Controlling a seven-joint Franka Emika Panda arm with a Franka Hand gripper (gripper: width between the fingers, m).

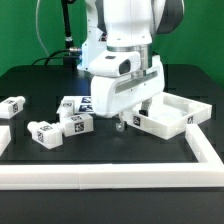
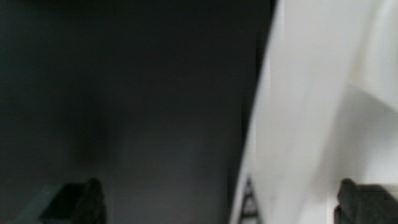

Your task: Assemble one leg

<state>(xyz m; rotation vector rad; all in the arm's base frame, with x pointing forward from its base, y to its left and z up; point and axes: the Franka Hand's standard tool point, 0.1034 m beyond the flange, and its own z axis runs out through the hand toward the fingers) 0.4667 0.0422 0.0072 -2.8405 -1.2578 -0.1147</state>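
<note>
Claw (image 2: 217, 203) open and empty by the square panel (image 1: 178, 118); legs (image 1: 47, 132) lie loose on the surface (image 1: 130, 160), none yet attached.

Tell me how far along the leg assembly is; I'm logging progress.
Done: nothing visibly; the small white tagged plastic leg blocks lie loose on the black table, apart from the large white square rimmed panel. In hand: nothing; the open claw hangs empty at the panel's edge. Left: grasping a leg and fitting it.
</note>
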